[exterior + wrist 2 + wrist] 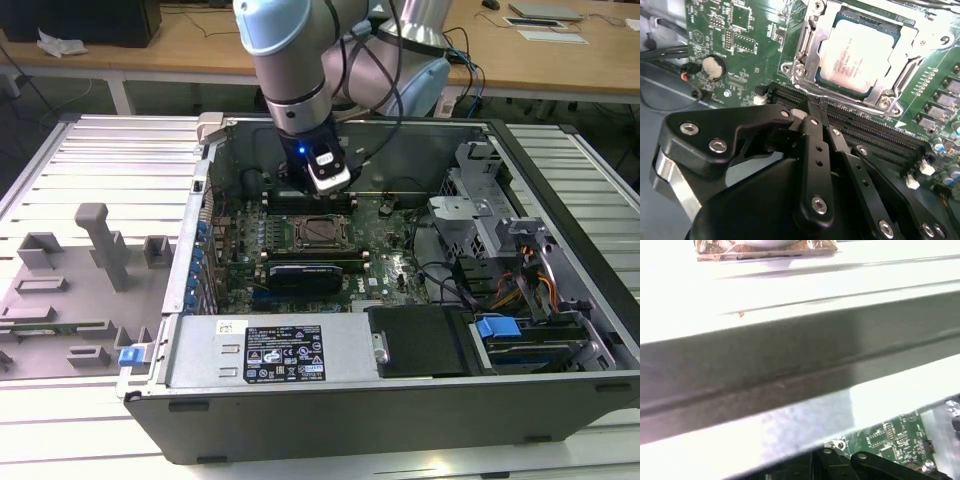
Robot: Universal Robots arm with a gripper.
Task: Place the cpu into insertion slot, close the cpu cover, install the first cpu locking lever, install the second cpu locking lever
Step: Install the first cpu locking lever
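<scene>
Hovering beside the insertion slot inside the opened computer case, the gripper holds nothing, fingers pressed together; the cpu sits seated under the lowered cpu cover, both locking levers down.

No text can be read clearly: the white sticker and the black label on the power supply cover carry small print, and the cpu top has faint unreadable lines.
</scene>
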